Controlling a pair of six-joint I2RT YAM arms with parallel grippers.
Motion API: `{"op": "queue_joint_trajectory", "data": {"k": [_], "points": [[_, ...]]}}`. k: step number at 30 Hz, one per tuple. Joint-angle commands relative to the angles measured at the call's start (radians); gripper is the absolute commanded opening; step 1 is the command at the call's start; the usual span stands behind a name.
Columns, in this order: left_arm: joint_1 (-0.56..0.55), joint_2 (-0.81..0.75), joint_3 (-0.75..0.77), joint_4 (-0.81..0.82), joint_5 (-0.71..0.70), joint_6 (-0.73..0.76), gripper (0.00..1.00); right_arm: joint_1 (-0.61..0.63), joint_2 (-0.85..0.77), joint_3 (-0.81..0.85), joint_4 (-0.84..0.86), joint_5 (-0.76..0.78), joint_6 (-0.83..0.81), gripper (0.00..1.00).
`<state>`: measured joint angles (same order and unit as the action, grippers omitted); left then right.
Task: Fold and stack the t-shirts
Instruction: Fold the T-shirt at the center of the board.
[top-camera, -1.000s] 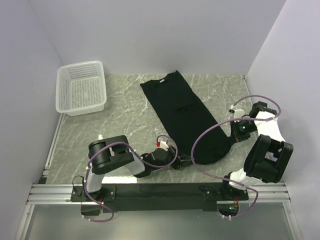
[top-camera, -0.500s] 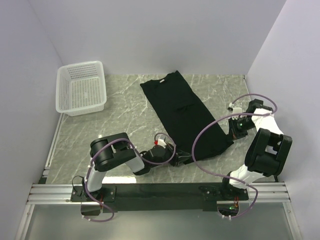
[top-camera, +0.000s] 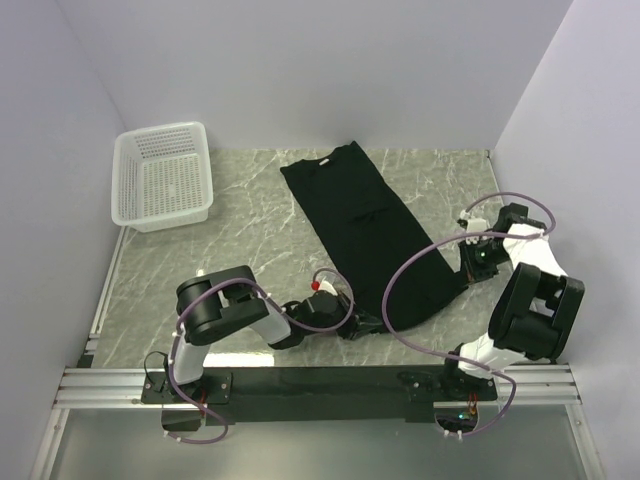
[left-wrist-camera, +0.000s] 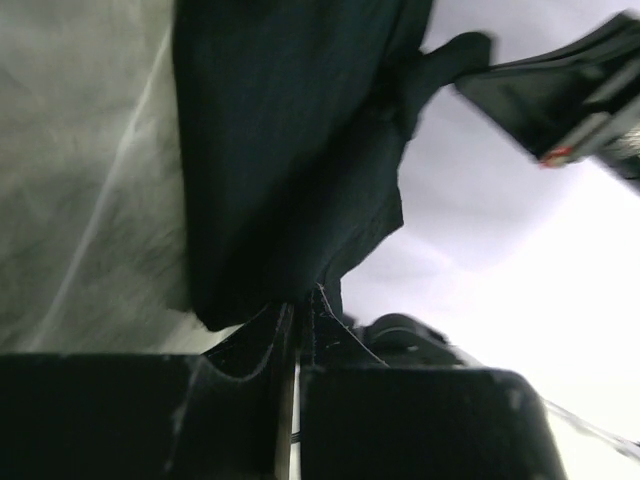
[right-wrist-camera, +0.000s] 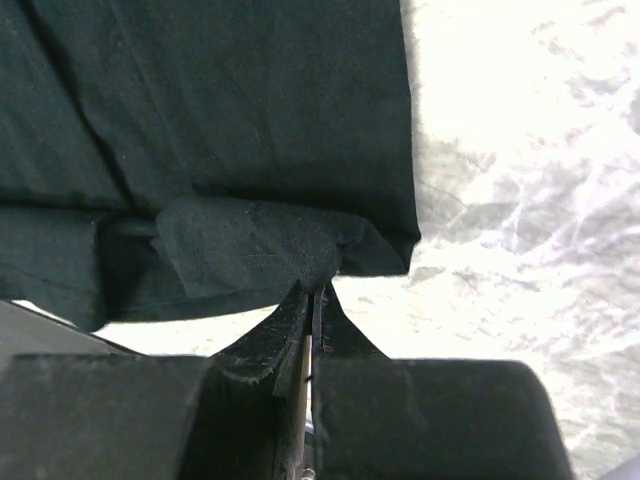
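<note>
T-shirt pinched at both near corners

T-shirt (top-camera: 370, 225), black and folded into a long narrow strip, lies diagonally on the marble table (top-camera: 250, 250), its collar end toward the far wall and its hem end nearest the arms. The left gripper (top-camera: 374, 322) lies low over the table at the hem's left corner, and its fingers (left-wrist-camera: 250, 340) are closed tight on a bunched edge of the cloth. The right gripper (top-camera: 468, 277) is at the hem's right corner, its fingers (right-wrist-camera: 270, 340) clamped together on a small fold of fabric. A white mesh basket (top-camera: 160, 132) sits well apart at the table's far left.
</note>
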<state>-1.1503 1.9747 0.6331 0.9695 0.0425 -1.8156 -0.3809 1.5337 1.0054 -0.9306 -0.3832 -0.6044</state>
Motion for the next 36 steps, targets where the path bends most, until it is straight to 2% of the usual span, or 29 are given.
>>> {"op": "queue_joint_trajectory", "data": {"k": [1, 3, 6, 7, 9, 10, 12, 13, 16, 19, 20, 28, 29, 34, 36], "points": [[-0.029, -0.057, 0.043, -0.124, 0.022, 0.094, 0.01, -0.016, -0.075, -0.034, 0.004, 0.023, -0.032, 0.01], [-0.035, -0.053, 0.062, -0.147, 0.022, 0.108, 0.01, -0.016, -0.090, -0.074, 0.015, 0.036, -0.050, 0.02], [-0.038, -0.027, 0.092, -0.163, 0.037, 0.116, 0.01, -0.016, -0.115, -0.109, 0.016, 0.044, -0.090, 0.13], [-0.040, -0.019, 0.099, -0.157, 0.040, 0.116, 0.00, -0.018, -0.133, -0.117, 0.018, 0.049, -0.104, 0.25], [-0.043, -0.002, 0.119, -0.153, 0.048, 0.114, 0.00, -0.016, -0.159, -0.126, 0.027, 0.079, -0.133, 0.38], [-0.045, 0.003, 0.126, -0.155, 0.051, 0.114, 0.01, -0.022, -0.181, -0.122, 0.026, 0.084, -0.143, 0.49], [-0.046, 0.009, 0.135, -0.150, 0.050, 0.114, 0.01, -0.032, -0.202, -0.090, 0.006, 0.095, -0.169, 0.62], [-0.046, 0.009, 0.139, -0.149, 0.050, 0.114, 0.01, -0.036, -0.217, -0.074, -0.002, 0.096, -0.179, 0.65], [-0.046, 0.012, 0.143, -0.140, 0.048, 0.111, 0.01, -0.044, -0.250, -0.018, -0.046, 0.095, -0.245, 0.68], [-0.046, 0.012, 0.142, -0.121, 0.043, 0.105, 0.01, -0.042, -0.282, -0.004, -0.124, 0.066, -0.407, 0.68], [-0.046, 0.012, 0.139, -0.114, 0.043, 0.101, 0.01, -0.041, -0.291, -0.013, -0.146, 0.061, -0.525, 0.68], [-0.046, 0.007, 0.112, -0.037, 0.039, 0.064, 0.01, -0.047, -0.401, -0.146, -0.230, -0.031, -1.004, 0.68], [-0.046, 0.003, 0.111, -0.032, 0.042, 0.064, 0.01, -0.052, -0.412, -0.158, -0.234, -0.046, -1.129, 0.68], [-0.043, 0.000, 0.120, -0.026, 0.051, 0.067, 0.01, -0.059, -0.463, -0.252, -0.195, -0.092, -1.542, 0.69], [-0.040, -0.002, 0.117, -0.017, 0.053, 0.067, 0.01, -0.058, -0.468, -0.263, -0.176, -0.123, -1.618, 0.70]]}}
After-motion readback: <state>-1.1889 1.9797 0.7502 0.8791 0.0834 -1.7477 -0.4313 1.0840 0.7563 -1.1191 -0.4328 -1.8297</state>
